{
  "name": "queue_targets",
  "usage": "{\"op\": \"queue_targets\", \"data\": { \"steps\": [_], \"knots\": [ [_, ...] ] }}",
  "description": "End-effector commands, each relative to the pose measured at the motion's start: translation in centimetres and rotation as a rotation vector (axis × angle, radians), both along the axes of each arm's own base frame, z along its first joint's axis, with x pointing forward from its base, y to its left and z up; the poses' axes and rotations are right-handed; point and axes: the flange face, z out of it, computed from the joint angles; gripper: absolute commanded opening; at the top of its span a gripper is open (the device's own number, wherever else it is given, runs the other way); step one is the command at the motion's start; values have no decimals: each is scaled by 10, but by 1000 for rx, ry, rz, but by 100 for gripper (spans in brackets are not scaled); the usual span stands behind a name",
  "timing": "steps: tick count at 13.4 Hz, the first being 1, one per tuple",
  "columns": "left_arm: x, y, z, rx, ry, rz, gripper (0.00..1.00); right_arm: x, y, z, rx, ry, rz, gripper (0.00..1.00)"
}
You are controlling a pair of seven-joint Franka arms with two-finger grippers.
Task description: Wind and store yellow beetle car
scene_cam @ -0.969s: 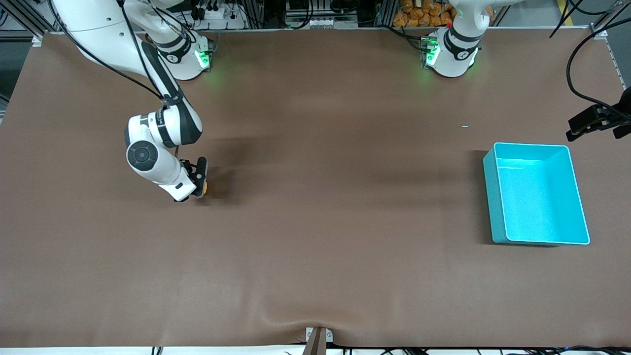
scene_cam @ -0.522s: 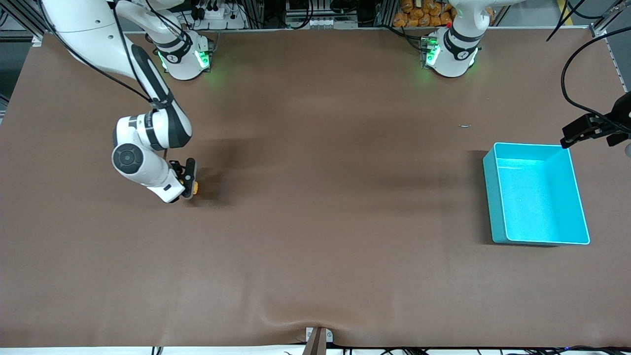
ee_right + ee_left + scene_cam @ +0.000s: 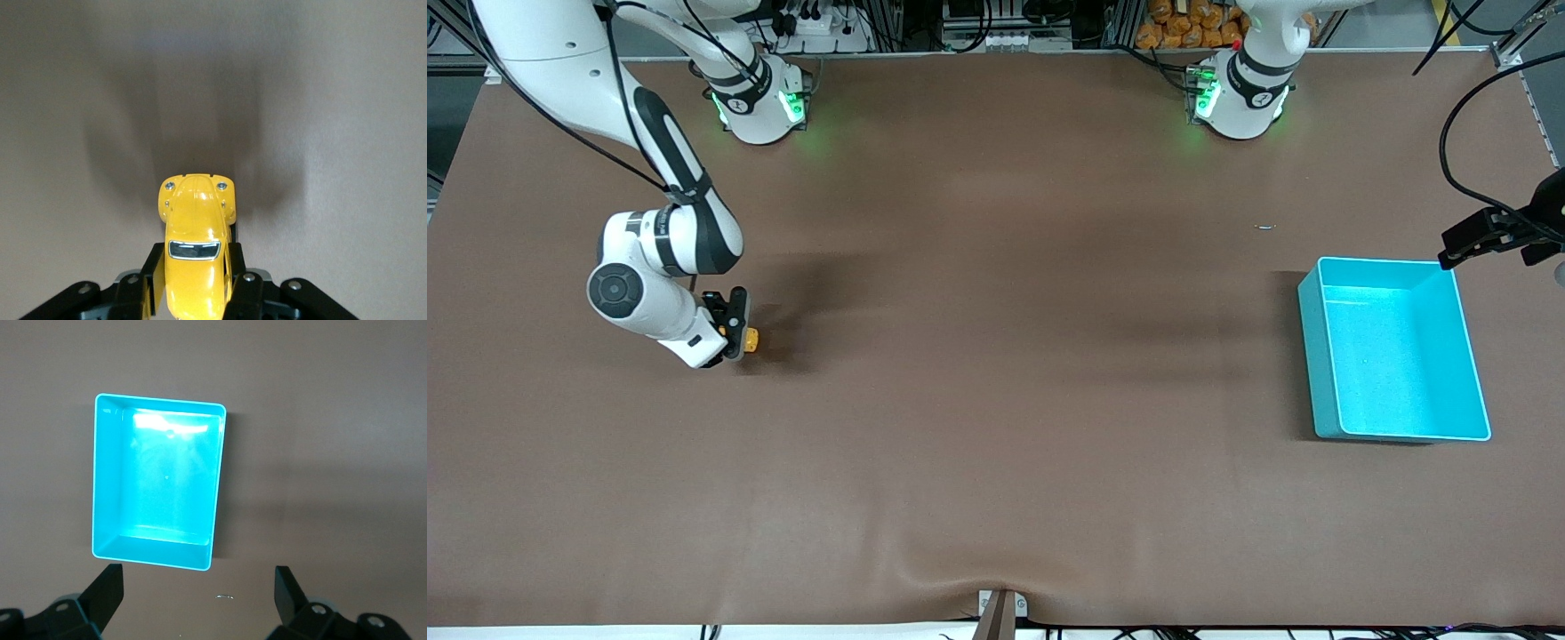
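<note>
The yellow beetle car (image 3: 751, 339) is small, rounded and glossy, with a dark window. My right gripper (image 3: 735, 331) is shut on the yellow beetle car at the table surface, toward the right arm's end of the table. In the right wrist view the yellow beetle car (image 3: 195, 247) sits between the black fingers (image 3: 150, 273), its front end sticking out past them. The turquoise bin (image 3: 1396, 349) stands empty toward the left arm's end of the table. My left gripper (image 3: 1489, 236) is open and hangs over the table beside the bin's edge nearest the robots' bases; the left wrist view shows the turquoise bin (image 3: 159, 479) below.
A small thin metal bit (image 3: 1264, 227) lies on the brown table cover between the bin and the left arm's base; it also shows in the left wrist view (image 3: 225, 597). A clamp (image 3: 1000, 613) sits at the table's front edge.
My right gripper has dragged the yellow beetle car along the table toward the right arm's end. My left gripper shifted slightly near the bin, then held still.
</note>
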Motion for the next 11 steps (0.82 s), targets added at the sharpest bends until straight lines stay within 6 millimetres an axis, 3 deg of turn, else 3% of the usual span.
{"op": "queue_targets", "data": {
  "steps": [1, 6, 11],
  "knots": [
    [-1, 1, 5, -12, -12, 1, 100, 2, -20, -28, 3, -15, 33, 32],
    [0, 4, 4, -12, -9, 3, 100, -1, -57, -38, 10, -11, 25, 32],
    [-1, 4, 4, -12, -9, 4, 100, -4, -76, -39, 13, -6, 15, 37]
  ]
}}
